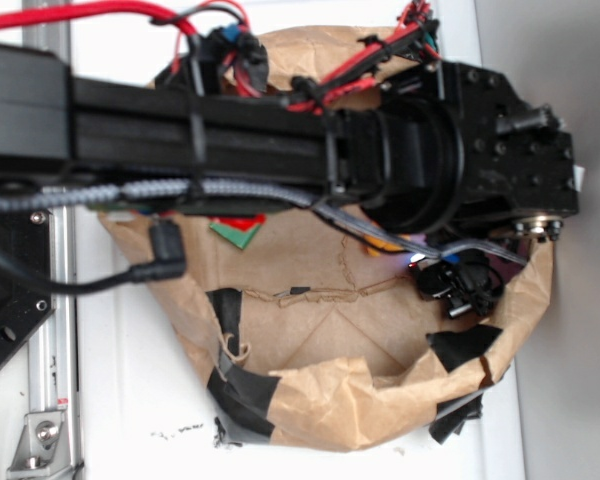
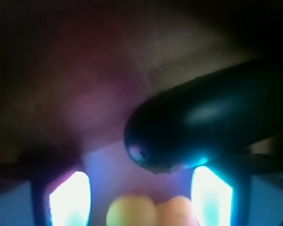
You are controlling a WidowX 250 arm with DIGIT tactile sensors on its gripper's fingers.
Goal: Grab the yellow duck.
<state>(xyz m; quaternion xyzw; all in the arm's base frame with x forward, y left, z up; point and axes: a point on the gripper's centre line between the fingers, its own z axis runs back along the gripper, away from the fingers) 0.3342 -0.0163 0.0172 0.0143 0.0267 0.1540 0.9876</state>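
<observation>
In the wrist view the yellow duck (image 2: pixel 151 211) sits blurred at the bottom edge, a yellow lobe and an orange lobe side by side. My gripper (image 2: pixel 140 202) is open around it. The left finger (image 2: pixel 70 200) stands apart from the duck, and the right finger (image 2: pixel 211 197) is close to its orange side. A dark green capsule (image 2: pixel 212 122) lies just beyond the fingertips, slanting up to the right. In the exterior view only an orange sliver of the duck (image 1: pixel 385 243) shows under the arm's wrist (image 1: pixel 460 150), which hides the fingers.
Everything lies inside a crumpled brown paper bag (image 1: pixel 320 400) patched with black tape, its walls rising around the wrist. A flat green block (image 1: pixel 235 232) with a red piece lies at the left under the arm. Cables (image 1: pixel 160 262) hang over the bag's left side.
</observation>
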